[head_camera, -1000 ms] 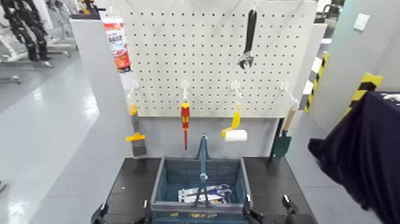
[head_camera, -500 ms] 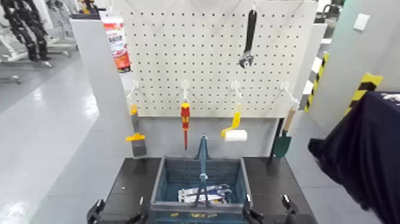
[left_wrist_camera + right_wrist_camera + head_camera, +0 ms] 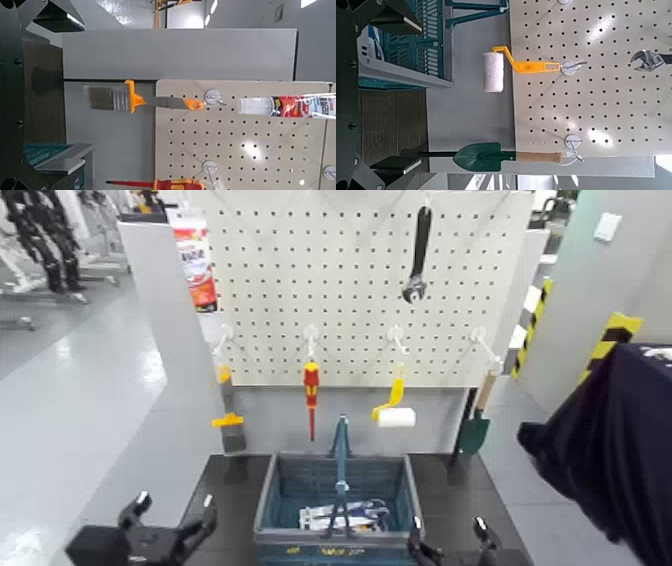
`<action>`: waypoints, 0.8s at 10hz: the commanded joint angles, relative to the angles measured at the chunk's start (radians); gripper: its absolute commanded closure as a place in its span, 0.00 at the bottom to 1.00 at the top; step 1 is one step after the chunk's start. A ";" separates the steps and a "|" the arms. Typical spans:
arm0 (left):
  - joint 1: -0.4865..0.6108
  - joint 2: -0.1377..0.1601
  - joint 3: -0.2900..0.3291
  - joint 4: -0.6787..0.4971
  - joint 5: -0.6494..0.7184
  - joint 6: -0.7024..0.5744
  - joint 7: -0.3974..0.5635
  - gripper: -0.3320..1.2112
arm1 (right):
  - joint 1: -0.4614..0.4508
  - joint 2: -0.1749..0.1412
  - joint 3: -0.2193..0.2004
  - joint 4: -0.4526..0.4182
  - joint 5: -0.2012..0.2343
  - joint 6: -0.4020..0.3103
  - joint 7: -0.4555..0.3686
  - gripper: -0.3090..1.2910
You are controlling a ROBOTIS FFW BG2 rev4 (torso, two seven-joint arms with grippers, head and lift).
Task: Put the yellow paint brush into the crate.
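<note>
Paint brush (image 3: pixel 232 420) is seen hanging on the leftmost lower hook (image 3: pixel 226 335) of the pegboard (image 3: pixel 350 300), long axis near vertical, handle up, dark bristles down. Nothing is gripping it. Left gripper (image 3: pixel 175 502) is placed low at the robot's left, nearer the robot than the brush, its two fingers spread wide with nothing between them. From that gripper, the brush is to be found forward, higher and a bit to the robot's right; the exact depth gap can't quite be judged from the head view. Left arm is clearly the nearer one.

For the coming move, a raise and forward reach with a small shift right would be needed, fingers brought to either side of the upright brush. It would probably have to be lifted off the hook before being pulled back; the hook could snag it if pulled straight.

Screwdriver (image 3: pixel 312 385) is hung next along, to the right, and should be avoided. Crate (image 3: pixel 330 537) is set below and right of the brush, with its tall handle upright mid-span, so a side drop is advised. Right gripper (image 3: pixel 448 528) is parked beside the crate's right side, fingers apart, empty.
</note>
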 commanded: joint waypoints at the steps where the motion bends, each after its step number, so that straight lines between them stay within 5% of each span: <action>1: -0.081 0.021 0.079 0.012 0.051 0.092 -0.111 0.29 | 0.000 0.001 0.001 0.000 0.000 0.000 0.000 0.28; 4: -0.170 0.075 0.096 0.047 0.108 0.188 -0.213 0.28 | 0.000 0.001 0.003 0.000 0.000 0.002 0.000 0.28; 8: -0.301 0.170 0.039 0.156 0.133 0.244 -0.298 0.28 | -0.002 0.001 0.006 0.000 0.000 0.002 0.000 0.28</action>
